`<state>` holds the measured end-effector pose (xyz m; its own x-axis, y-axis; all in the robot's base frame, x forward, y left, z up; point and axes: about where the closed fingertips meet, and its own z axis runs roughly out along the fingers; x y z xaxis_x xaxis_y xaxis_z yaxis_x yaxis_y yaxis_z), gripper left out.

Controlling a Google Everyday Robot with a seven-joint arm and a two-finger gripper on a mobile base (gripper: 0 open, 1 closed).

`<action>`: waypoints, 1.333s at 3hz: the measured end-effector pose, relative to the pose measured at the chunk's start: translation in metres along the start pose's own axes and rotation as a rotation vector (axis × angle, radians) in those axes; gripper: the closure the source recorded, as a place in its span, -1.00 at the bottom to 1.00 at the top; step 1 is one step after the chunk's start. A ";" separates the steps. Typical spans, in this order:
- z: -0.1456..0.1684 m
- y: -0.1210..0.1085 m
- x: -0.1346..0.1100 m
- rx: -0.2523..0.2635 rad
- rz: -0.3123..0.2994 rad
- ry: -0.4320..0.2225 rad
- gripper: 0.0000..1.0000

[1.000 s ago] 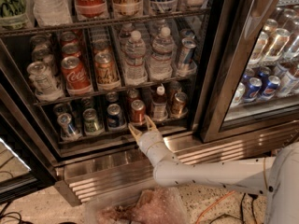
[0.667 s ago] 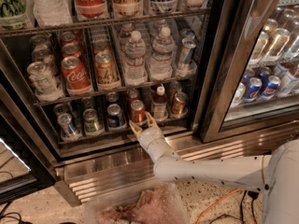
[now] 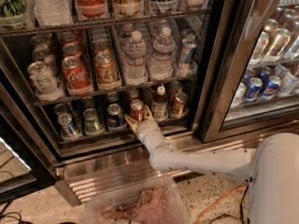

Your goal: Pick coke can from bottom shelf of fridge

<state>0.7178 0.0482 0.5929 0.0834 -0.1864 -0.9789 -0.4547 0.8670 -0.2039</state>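
Note:
The coke can (image 3: 137, 109), small and red with a silver lid, stands upright on the bottom shelf (image 3: 93, 135) of the fridge (image 3: 219, 78), between a blue can (image 3: 115, 115) and a small white-capped bottle (image 3: 160, 102). My gripper (image 3: 138, 117) reaches into the shelf from the lower right. It is open, with one finger on each side of the coke can's lower half. The can still rests on the wire rack. My white arm (image 3: 196, 160) stretches over the fridge's ribbed steel base (image 3: 107, 178).
A bronze can (image 3: 179, 103), a green can (image 3: 91, 121) and a silver can (image 3: 67, 124) share the shelf. Water bottles (image 3: 135, 55) and bigger cans stand on the tier above. A clear plastic bin (image 3: 140, 204) and an orange cable (image 3: 219, 202) lie on the floor. The right door (image 3: 261, 85) is closed.
My gripper has moved into the shelf, from just in front of the coke can to astride it. The can has not moved.

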 end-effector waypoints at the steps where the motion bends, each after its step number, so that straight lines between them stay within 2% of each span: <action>1: 0.004 0.000 0.001 -0.001 0.001 -0.004 0.20; 2: 0.003 0.000 0.002 -0.001 0.001 0.000 0.66; 3: -0.002 0.000 0.004 -0.005 0.015 0.028 1.00; 4: -0.001 -0.001 0.002 -0.006 0.016 0.028 1.00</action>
<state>0.7175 0.0467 0.5914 0.0510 -0.1857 -0.9813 -0.4612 0.8672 -0.1880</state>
